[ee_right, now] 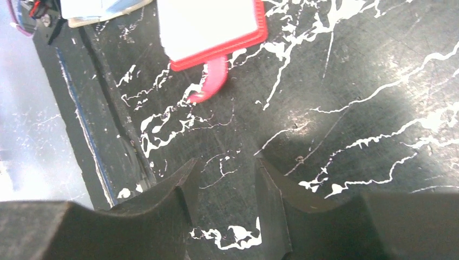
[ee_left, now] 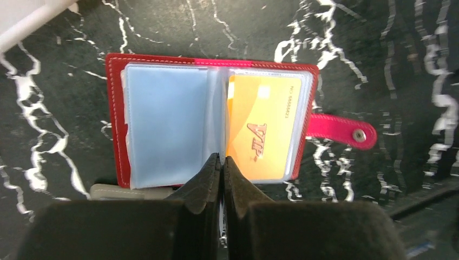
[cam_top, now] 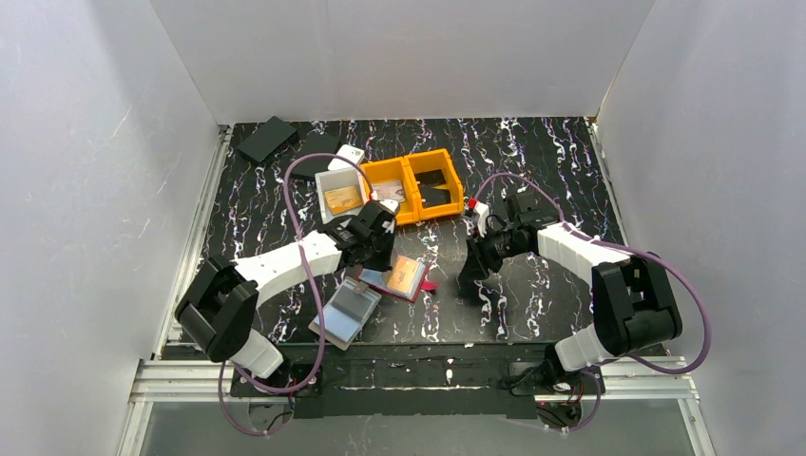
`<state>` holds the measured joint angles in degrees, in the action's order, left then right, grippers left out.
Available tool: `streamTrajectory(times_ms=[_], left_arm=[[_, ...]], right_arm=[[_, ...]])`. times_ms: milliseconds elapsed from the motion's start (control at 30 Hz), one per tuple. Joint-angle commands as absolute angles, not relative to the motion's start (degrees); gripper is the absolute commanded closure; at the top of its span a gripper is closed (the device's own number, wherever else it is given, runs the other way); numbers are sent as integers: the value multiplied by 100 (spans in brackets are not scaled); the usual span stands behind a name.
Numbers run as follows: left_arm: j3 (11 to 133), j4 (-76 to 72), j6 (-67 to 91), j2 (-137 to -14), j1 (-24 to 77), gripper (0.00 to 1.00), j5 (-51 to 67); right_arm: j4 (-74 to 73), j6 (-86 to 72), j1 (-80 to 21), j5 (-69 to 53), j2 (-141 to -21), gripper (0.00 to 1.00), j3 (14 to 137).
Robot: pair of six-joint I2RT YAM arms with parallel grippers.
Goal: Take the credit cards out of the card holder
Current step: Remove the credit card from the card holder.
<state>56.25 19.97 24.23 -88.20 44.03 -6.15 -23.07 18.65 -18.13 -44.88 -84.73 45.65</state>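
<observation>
While the L claw [ee_left: 222,162] sits pinched shut at the holder's [ee_left: 113,108] near edge, its tips meet right at the fold btwn the blue sleeve [ee_left: 165,122] and the orange card [ee_left: 262,127]. Can't tell if it's caught a sleeve lip or nothing at all.

The holder lies open and flat on the table [ee_left: 379,54], strap [ee_left: 338,130] flung out sideways. The card's in its pocket, not out yet.

To do this well, I'd say the grip wants the card itself, not the plastic. So reopen, shift toward the orange side, bite the card's edge and draw it out low & slow. Which way the pocket opens, can't tell.

The holder looks light and prob. drags along. The R claw [ee_right: 226,161], jaws partly apart & empty, hovers over bare table just off the strap, so it's best used pinning the cover. Farther back, the orange bins [cam_top: 418,185] are the likely drop spot.
</observation>
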Motion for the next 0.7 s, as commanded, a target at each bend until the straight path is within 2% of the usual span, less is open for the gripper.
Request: streamTrajectory(times_ms=[0, 333, 667], left_arm=[[5310, 1007, 3042, -8368, 4097, 100, 696], [4814, -1522, 4807, -8903, 4078, 100, 1732], [4244, -3221, 5989, -9790, 4106, 100, 1719]], right_arm=[[-2338, 1918, -1837, -5096, -8336, 49, 4749], [-1553, 948, -1837, -6060, -8240, 46, 4502], [170, -1188, -1774, -5423, -8670, 47, 3894]])
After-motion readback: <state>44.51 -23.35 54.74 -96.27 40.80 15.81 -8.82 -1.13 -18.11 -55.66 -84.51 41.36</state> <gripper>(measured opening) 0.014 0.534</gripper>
